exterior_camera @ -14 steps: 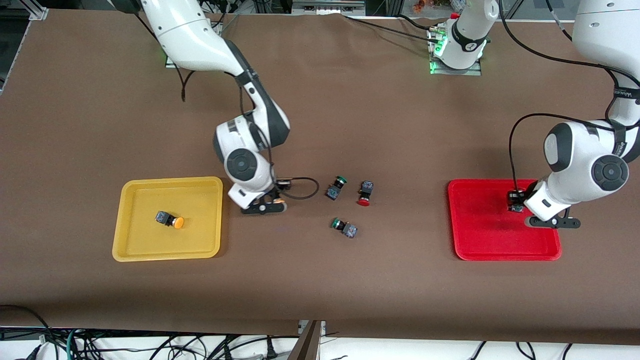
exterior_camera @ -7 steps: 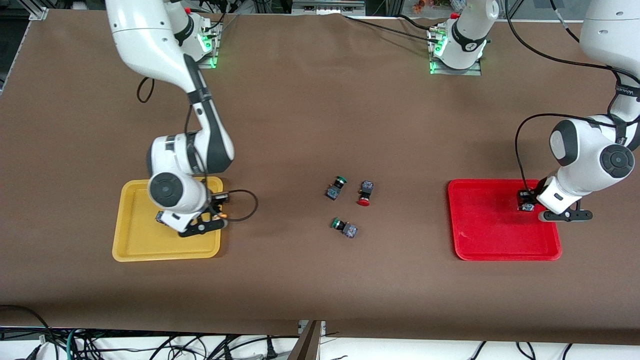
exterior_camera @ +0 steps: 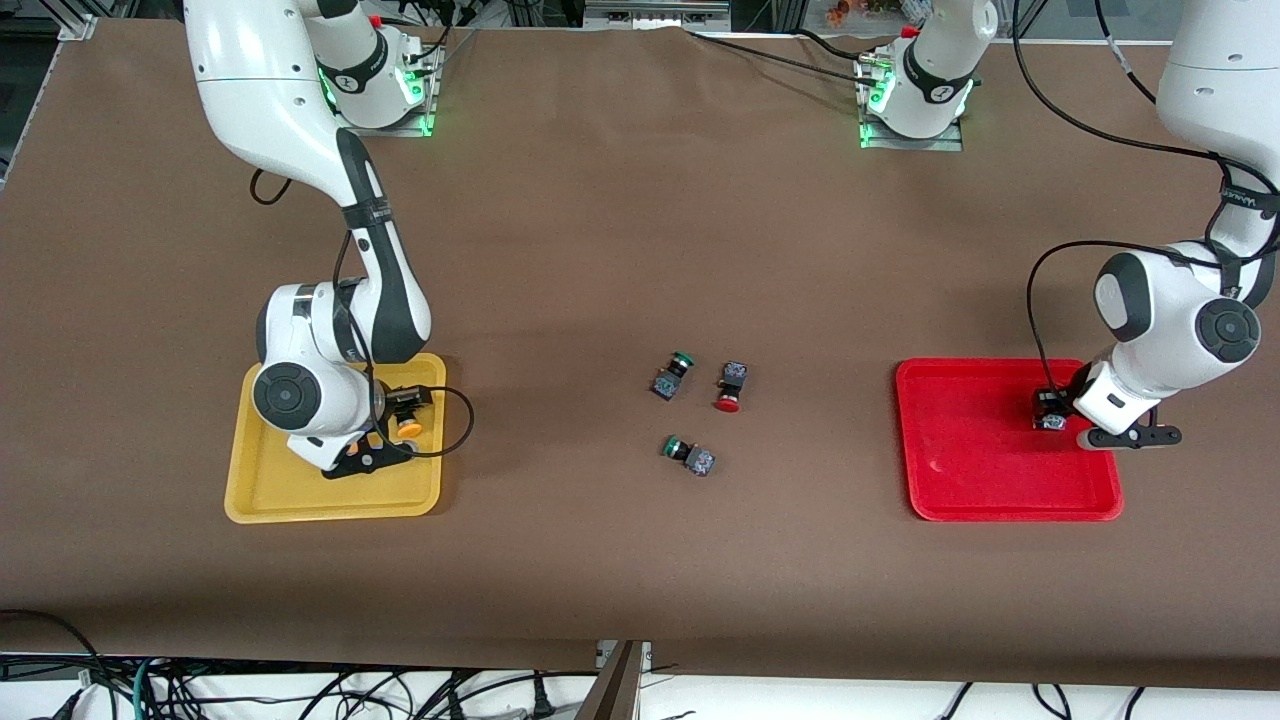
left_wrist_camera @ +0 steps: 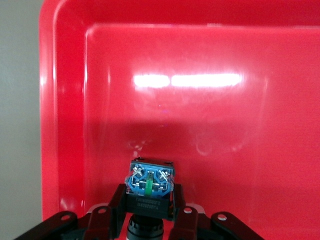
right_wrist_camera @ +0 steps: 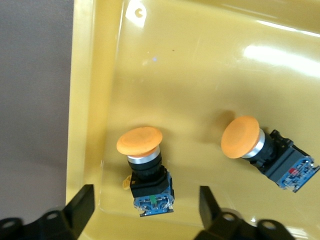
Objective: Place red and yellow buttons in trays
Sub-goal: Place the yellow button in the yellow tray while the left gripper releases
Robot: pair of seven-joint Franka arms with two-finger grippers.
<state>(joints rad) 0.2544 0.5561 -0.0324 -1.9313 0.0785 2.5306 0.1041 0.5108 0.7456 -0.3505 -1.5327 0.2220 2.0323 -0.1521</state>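
Note:
My right gripper [exterior_camera: 385, 445] [right_wrist_camera: 146, 200] stands open low over the yellow tray [exterior_camera: 270, 500] [right_wrist_camera: 200, 75]. A yellow button [right_wrist_camera: 144, 167] [exterior_camera: 408, 428] lies loose in the tray between its spread fingers. A second yellow button [right_wrist_camera: 262, 150] lies in the same tray; the arm hides it in the front view. My left gripper [exterior_camera: 1050, 412] [left_wrist_camera: 149, 192] is shut on a dark-bodied button [left_wrist_camera: 150, 181] over the red tray [exterior_camera: 980, 480] [left_wrist_camera: 250, 125]; its cap does not show. A red button [exterior_camera: 729, 388] lies on the table midway between the trays.
Two green-capped switches lie by the red button: one [exterior_camera: 672, 375] beside it toward the right arm's end, the other [exterior_camera: 688, 455] nearer the front camera. Brown cloth covers the table between the trays.
My right gripper carried a yellow button from the table's middle to over the yellow tray and opened, letting it go. My left gripper shifted slightly over the red tray, still shut.

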